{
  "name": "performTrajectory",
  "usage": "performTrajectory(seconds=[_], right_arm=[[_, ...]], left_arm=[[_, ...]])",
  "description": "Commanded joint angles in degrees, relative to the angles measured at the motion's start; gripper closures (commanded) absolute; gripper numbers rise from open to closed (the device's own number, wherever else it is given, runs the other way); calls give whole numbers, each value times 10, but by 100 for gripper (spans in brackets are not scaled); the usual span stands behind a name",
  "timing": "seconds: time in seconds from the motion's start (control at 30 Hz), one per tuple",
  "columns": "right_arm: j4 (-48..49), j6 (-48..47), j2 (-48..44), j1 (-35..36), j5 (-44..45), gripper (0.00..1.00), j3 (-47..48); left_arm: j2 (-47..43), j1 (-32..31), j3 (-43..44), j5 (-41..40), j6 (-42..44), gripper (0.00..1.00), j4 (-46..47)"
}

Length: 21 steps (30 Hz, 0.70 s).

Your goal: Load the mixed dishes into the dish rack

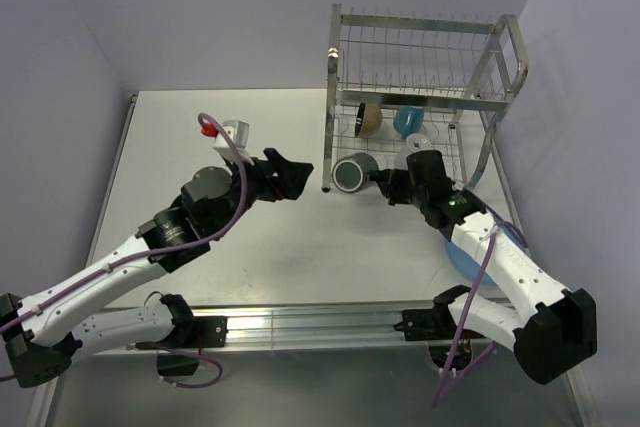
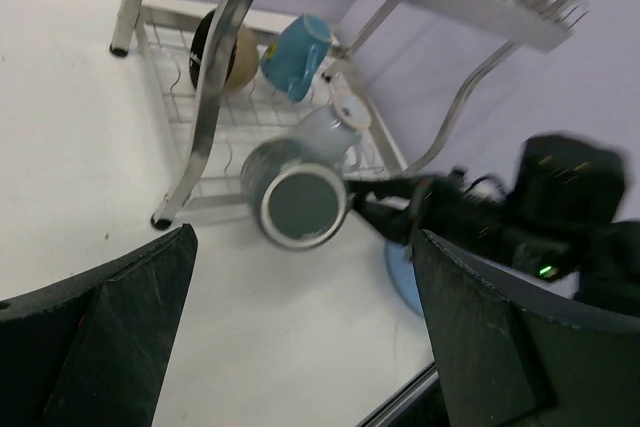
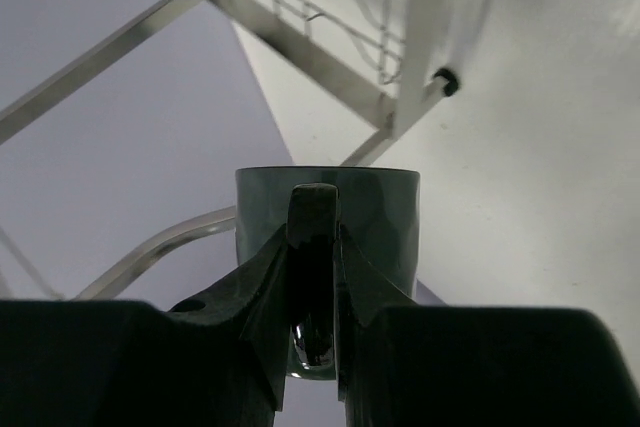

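Top external: 3 dishes in the dish rack (image 1: pixel 420 57), dark mug (image 1: pixel 351 173) at its front edge, left gripper (image 1: pixel 296 176) spread wide, empty.
Left wrist: bowl (image 2: pixel 222 47), light blue mug (image 2: pixel 297 52) and white mug (image 2: pixel 330 132) lie on the dish rack's lower tier; blue plate (image 2: pixel 400 272) sits outside it, not yet loaded. Right wrist: right gripper (image 3: pixel 312 247) is clamped on the dark mug's handle.

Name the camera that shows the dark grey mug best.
Left wrist: nearly the whole dark grey mug shows, tipped on its side at the front of the dish rack. Right wrist shows only its wall and handle, pinched by the right claw. Top external shows it small, from above.
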Motion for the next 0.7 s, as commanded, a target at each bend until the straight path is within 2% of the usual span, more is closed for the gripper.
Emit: performTrajectory(seconds=[0.0, 0.03, 0.17, 0.43, 0.67], right_arm=[[97, 453, -41, 12, 6, 100, -42], [121, 466, -44, 13, 7, 100, -61], [103, 477, -49, 7, 29, 100, -45], [162, 486, 46, -1, 3, 100, 21], [223, 489, 92, -35, -6, 100, 27]], left_arm=[[5, -10, 88, -24, -12, 5, -96], [8, -10, 121, -25, -14, 5, -117], [16, -10, 169, -32, -19, 4, -179], [80, -10, 265, -16, 38, 3, -244], [93, -9, 298, -16, 68, 2, -247]])
